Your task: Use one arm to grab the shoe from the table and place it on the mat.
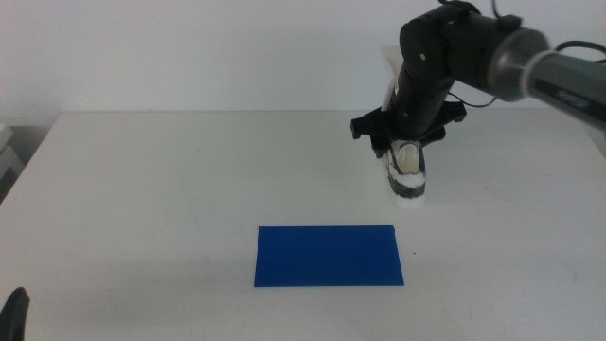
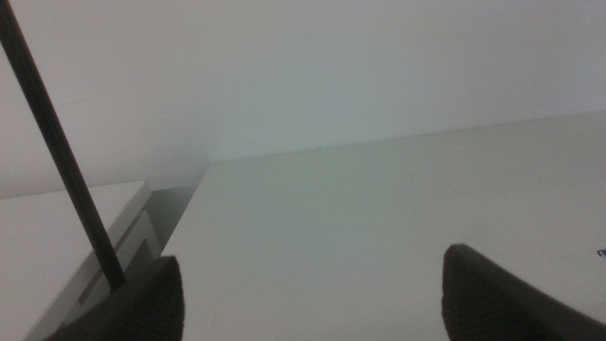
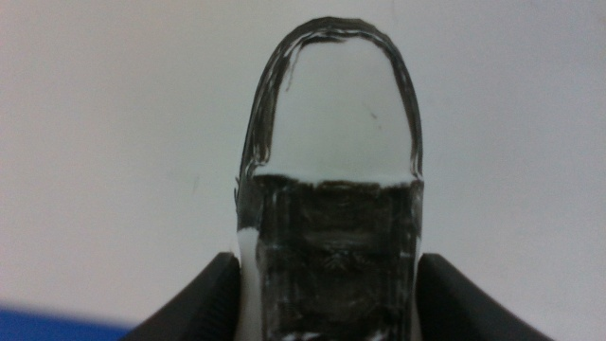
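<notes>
The shoe (image 1: 408, 176), white with black panels and a cream inside, is in my right gripper at the right rear of the table (image 1: 189, 180), heel toward the camera. My right gripper (image 1: 405, 150) holds it from above, and its jaws press on both sides of the shoe. In the right wrist view the jaws of the right gripper (image 3: 327, 277) clamp the shoe's (image 3: 331, 142) black middle part. I cannot tell whether the sole has left the table. The blue mat (image 1: 328, 255) lies flat in front of the shoe. My left gripper (image 1: 14, 314) waits open at the table's front left corner.
The left wrist view shows the open left gripper (image 2: 312, 289) over bare white table, with a table edge (image 2: 180, 213) and a thin dark cable (image 2: 57, 152). A strip of the mat (image 3: 57, 322) shows in the right wrist view. A white wall stands behind the table.
</notes>
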Robot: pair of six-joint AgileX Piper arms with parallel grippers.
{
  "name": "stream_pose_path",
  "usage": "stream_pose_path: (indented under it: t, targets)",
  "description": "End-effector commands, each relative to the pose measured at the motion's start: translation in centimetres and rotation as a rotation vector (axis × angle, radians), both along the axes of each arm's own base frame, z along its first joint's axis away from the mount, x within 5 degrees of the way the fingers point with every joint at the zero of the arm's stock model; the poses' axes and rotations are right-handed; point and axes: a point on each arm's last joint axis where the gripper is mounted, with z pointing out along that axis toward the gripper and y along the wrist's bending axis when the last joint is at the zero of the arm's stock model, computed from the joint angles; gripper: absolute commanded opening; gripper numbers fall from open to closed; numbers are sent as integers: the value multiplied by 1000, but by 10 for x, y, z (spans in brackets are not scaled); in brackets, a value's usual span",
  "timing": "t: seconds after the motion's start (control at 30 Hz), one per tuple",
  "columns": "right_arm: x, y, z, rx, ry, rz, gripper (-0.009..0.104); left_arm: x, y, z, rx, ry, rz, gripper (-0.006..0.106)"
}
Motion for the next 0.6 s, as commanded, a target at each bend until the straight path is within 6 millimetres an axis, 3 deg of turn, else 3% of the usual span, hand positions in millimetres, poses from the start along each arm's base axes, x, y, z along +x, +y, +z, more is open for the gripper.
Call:
stream_pose_path:
  t: [0.0, 0.2, 0.57]
  targets:
    - [-25, 0, 48, 40, -140, 37, -4, 0, -1, 6, -11, -84, -8, 94]
    - [-69, 10, 62, 38, -158, 124, -4, 0, -1, 6, -11, -84, -8, 94]
    - [-97, 45, 67, 3, -175, 243, -4, 0, -1, 6, -11, -84, -8, 94]
